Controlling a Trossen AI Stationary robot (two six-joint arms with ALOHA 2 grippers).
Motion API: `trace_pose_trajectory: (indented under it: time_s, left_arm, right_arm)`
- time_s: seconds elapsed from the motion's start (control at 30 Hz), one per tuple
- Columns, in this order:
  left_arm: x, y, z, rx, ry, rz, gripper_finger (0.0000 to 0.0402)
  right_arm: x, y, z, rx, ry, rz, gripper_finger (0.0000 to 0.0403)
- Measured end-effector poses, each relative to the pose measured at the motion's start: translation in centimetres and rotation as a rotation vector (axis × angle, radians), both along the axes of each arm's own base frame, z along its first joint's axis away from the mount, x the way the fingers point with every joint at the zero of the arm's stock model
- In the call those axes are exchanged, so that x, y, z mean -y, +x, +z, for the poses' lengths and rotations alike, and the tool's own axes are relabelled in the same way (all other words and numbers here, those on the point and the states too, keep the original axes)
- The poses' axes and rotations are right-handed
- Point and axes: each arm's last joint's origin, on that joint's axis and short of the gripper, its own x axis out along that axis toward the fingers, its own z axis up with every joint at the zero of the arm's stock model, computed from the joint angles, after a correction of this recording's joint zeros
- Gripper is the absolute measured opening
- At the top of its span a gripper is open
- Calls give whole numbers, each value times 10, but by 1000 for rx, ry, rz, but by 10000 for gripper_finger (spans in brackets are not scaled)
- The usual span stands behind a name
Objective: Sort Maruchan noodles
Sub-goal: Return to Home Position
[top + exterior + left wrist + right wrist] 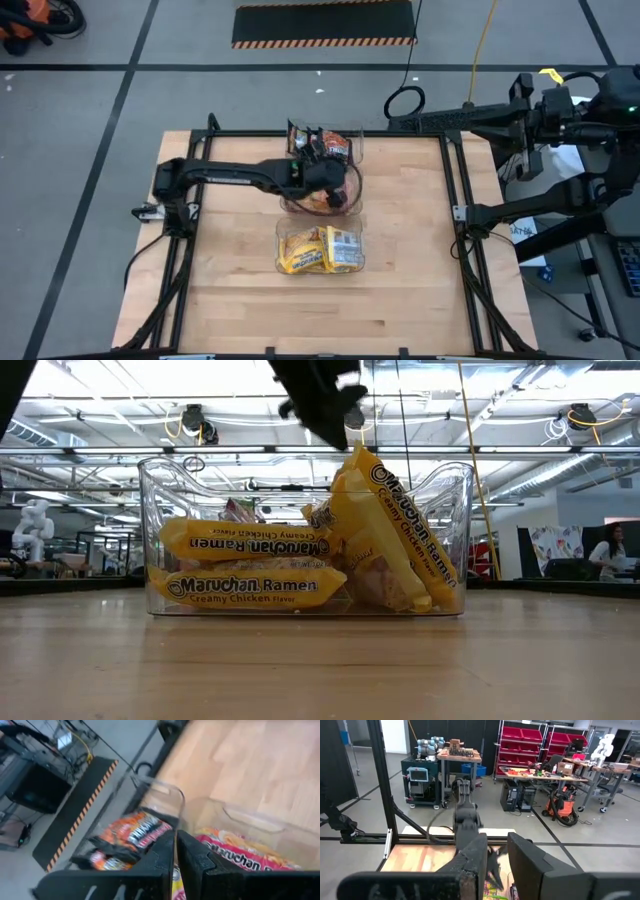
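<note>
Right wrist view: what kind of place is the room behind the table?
Probably a robotics workshop or lab: it shows stacked red storage bins, cluttered workbenches and a white humanoid robot.

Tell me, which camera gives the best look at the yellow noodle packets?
The low view: the yellow packets lie in the clear bin side-on, labels readable. The high view shows them small from above. The left wrist view, past the left gripper, shows dark packets instead; the right wrist view shows none clearly.

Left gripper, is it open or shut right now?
Shut: the left gripper shows its two fingers almost touching in its own wrist view, with nothing held between them.
</note>
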Motion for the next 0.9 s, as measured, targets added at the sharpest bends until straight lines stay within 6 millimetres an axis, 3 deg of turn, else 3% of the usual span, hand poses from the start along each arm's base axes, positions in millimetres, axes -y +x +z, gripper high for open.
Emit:
trace_pose_trajectory:
  time_s: [0.17,0.43,0.6,0.9]
  left_arm:
    - [4,-29,48,125,-7,7,28]
    - [22,-100,109,212,-61,7,28]
    - [38,-137,125,205,-114,0,28]
    - [80,-179,132,134,-136,-129,28]
  right_arm:
    - [-2,-13,1,26,-4,0,70]
    - [-8,-47,-12,-45,12,0,70]
    - [-10,-58,-26,-121,47,3,70]
    - [-16,-68,-53,-170,55,135,70]
